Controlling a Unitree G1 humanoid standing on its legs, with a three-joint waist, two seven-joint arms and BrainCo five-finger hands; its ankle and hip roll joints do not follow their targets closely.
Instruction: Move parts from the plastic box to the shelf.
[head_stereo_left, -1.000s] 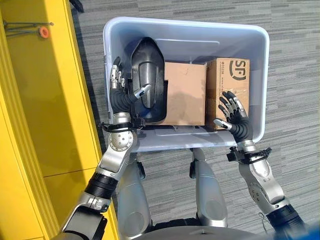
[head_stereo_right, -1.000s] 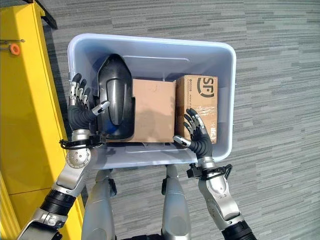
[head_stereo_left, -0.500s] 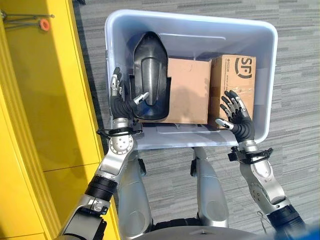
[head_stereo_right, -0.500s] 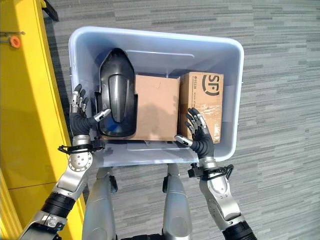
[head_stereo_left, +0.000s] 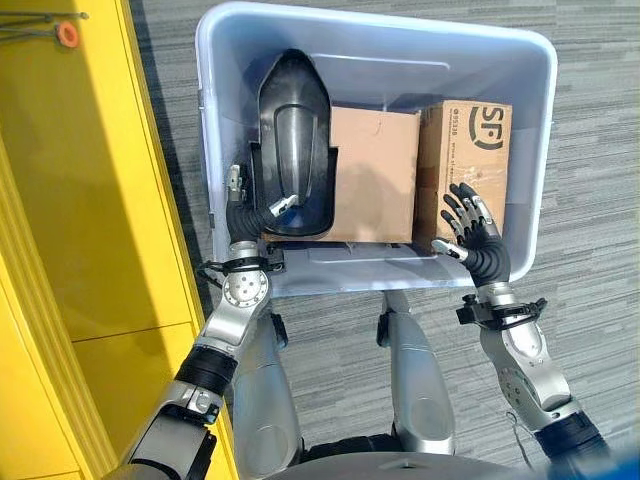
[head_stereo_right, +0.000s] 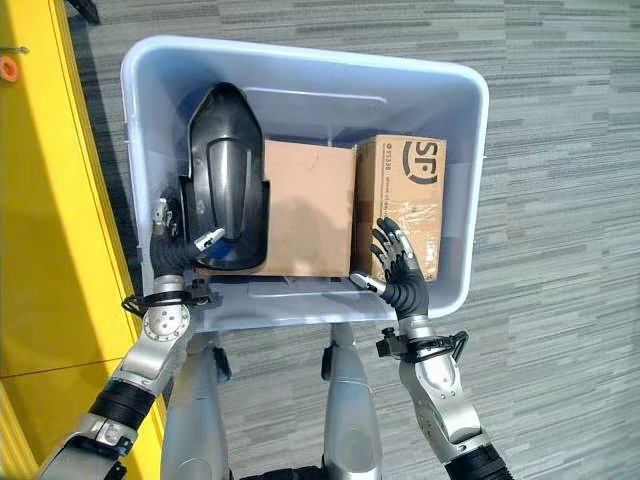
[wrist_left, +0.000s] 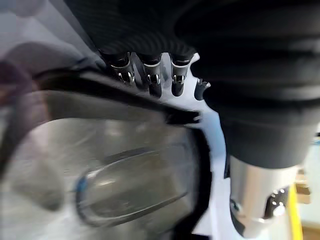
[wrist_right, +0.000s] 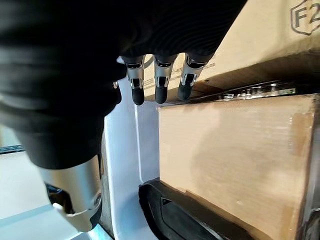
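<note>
Inside plastic box (head_stereo_left: 520, 150) — left hand (head_stereo_left: 262, 208) open beside black part (head_stereo_left: 293, 150); right hand (head_stereo_left: 470, 232) spread, empty.

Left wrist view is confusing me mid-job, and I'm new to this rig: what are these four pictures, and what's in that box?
Two pictures come from the head's stereo camera looking down; two from cameras on each wrist. A humanoid stands over a pale plastic box on carpet, beside a yellow shelf. Inside lie a black moulded part, a plain carton and a printed carton. The left hand reaches between the box wall and the black part, thumb on it; its fingers are hidden. The right hand hovers open by the printed carton.
</note>
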